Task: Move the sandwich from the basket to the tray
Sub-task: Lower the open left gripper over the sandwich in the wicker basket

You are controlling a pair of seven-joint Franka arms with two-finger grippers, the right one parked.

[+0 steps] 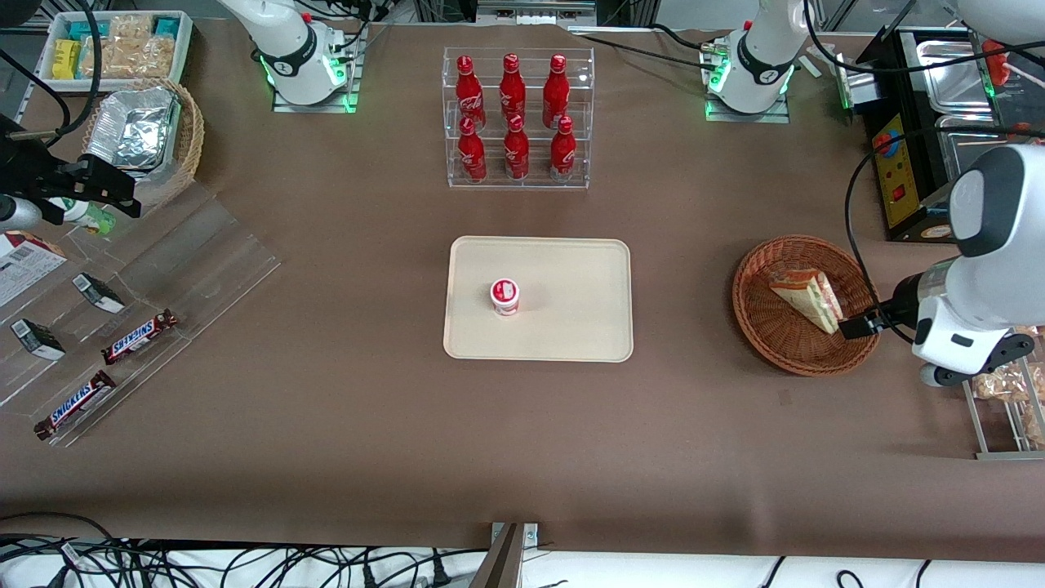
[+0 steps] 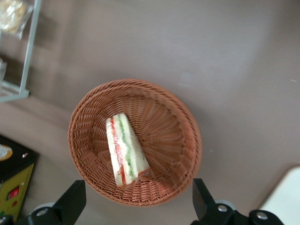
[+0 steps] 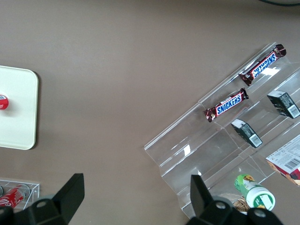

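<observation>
The sandwich (image 1: pixel 808 298), a clear-wrapped wedge with green, red and yellow layers, lies in the round reddish-brown basket (image 1: pixel 784 347) toward the working arm's end of the table. In the left wrist view the sandwich (image 2: pixel 124 150) lies on its side inside the basket (image 2: pixel 183 136). My left gripper (image 1: pixel 864 323) hovers above the basket's rim, open and empty, with its fingers (image 2: pixel 70 202) spread wider than the sandwich. The gripper (image 2: pixel 137 204) touches nothing. The cream tray (image 1: pixel 571 327) lies mid-table; one corner of it shows in the left wrist view (image 2: pixel 286 197).
A small cup with a red-and-white lid (image 1: pixel 505 296) stands on the tray. A clear rack of red bottles (image 1: pixel 516 118) stands farther from the camera. A black device (image 1: pixel 906 163) and a metal rack of bagged snacks (image 1: pixel 1004 408) flank the basket. Acrylic shelves with Snickers bars (image 1: pixel 139 335) lie toward the parked arm's end.
</observation>
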